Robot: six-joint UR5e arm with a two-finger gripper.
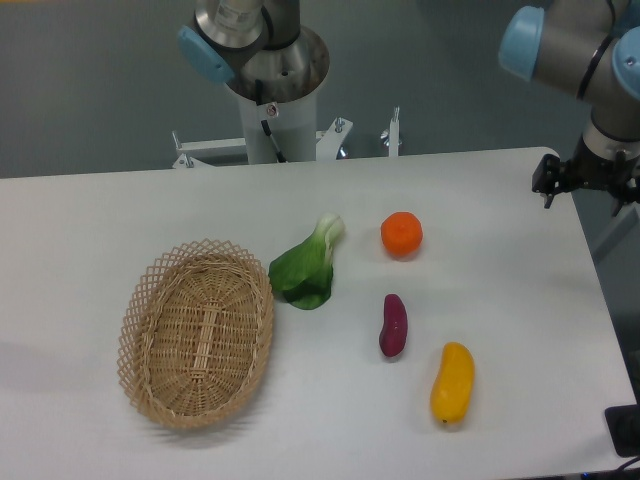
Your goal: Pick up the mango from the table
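Observation:
The mango (452, 383) is a smooth yellow-orange fruit lying on the white table (100, 220) near its front right, lengthwise toward the front edge. My gripper (588, 196) hangs high over the table's far right corner, partly cut off by the frame edge. Its black fingers (548, 188) point downward and stand apart, with nothing between them. It is far from the mango, well behind it and to the right.
A dark purple sweet potato (393, 326) lies just left of the mango. A round orange fruit (401, 234) sits behind it. A green leafy vegetable (306, 268) rests beside a woven oval basket (197, 333) at the left. The arm's base (275, 90) stands behind the table.

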